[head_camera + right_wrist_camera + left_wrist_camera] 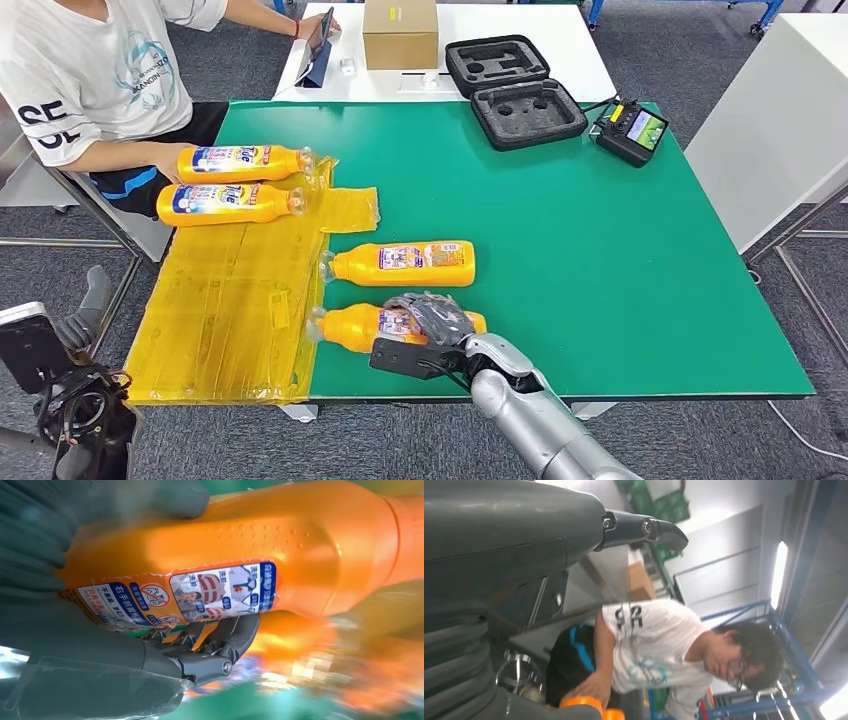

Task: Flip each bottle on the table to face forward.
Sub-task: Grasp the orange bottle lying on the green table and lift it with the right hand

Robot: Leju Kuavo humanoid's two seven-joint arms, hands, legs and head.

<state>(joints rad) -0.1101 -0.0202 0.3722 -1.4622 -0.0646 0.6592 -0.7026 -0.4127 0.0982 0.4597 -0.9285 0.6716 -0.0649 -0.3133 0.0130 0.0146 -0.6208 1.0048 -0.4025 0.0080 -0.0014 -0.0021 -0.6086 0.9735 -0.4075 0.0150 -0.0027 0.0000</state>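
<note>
- Three orange bottles lie flat; right hand point(432, 318) grips a fourth, lifted, close to table's point(600, 250) front edge; second bottle point(405, 264) just beyond
- open green surface to right; yellow sheet point(230, 310) left
- two far bottles point(235, 182) by person point(90, 80); foam case point(515, 90), controller point(632, 130) at back
- left hand point(499, 555): open, empty

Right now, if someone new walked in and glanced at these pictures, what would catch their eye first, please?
Four orange bottles, three lying on their sides on the green table and one held above it. The right robot hand grips the nearest bottle at the table's front edge, with a second bottle just behind it. The other two bottles lie on the yellow sheet at the far left, where a seated person rests a hand by them.
</note>
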